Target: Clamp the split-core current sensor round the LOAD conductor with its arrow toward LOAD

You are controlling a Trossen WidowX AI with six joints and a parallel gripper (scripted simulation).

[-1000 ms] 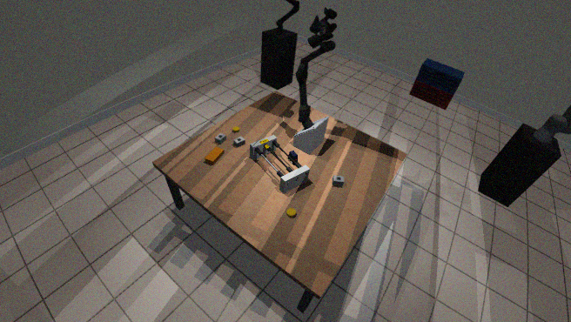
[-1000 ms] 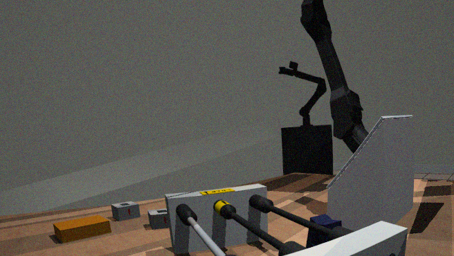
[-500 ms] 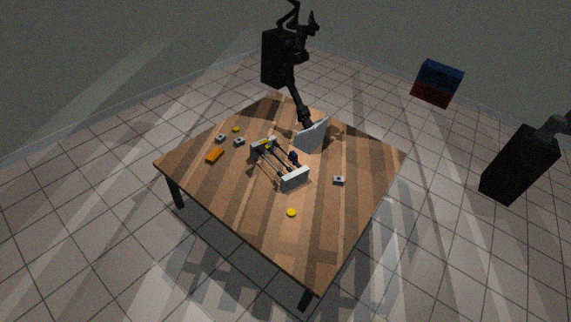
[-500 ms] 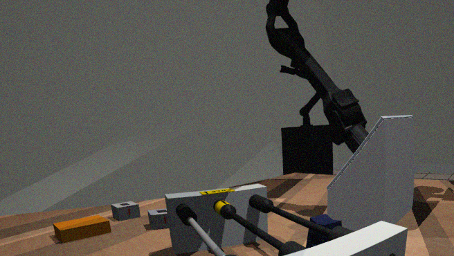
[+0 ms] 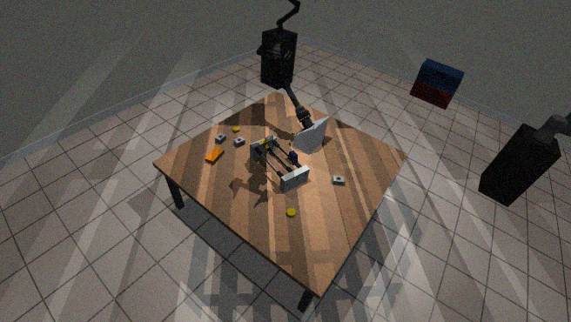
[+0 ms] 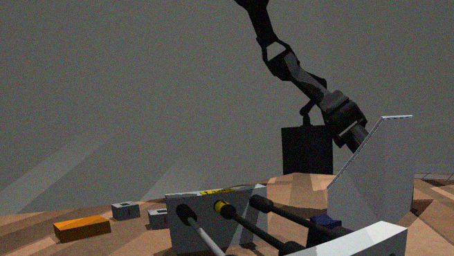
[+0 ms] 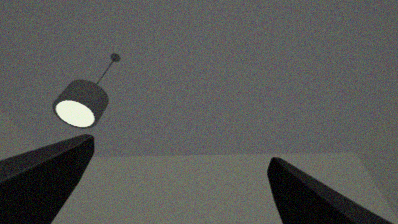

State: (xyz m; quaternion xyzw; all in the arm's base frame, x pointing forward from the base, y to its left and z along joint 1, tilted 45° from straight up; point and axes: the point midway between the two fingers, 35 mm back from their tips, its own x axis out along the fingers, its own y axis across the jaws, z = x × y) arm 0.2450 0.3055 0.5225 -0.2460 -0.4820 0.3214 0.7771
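My gripper is open and empty, with its fingers wide apart in the wrist view. It points up at the ceiling, far from the rack. The rack has two grey end blocks, a rear one and a front one, joined by three conductors. The middle conductor has a yellow band at its rear end. A yellow label lies on the rear block; its text is too blurred to read. A dark blue block-like thing, apparently the sensor, is at the far conductor. Its jaws and arrow cannot be made out.
A pale upright panel stands between the arm's base and the rack. An orange block, small grey blocks and yellow discs lie on the table. A lamp hangs overhead.
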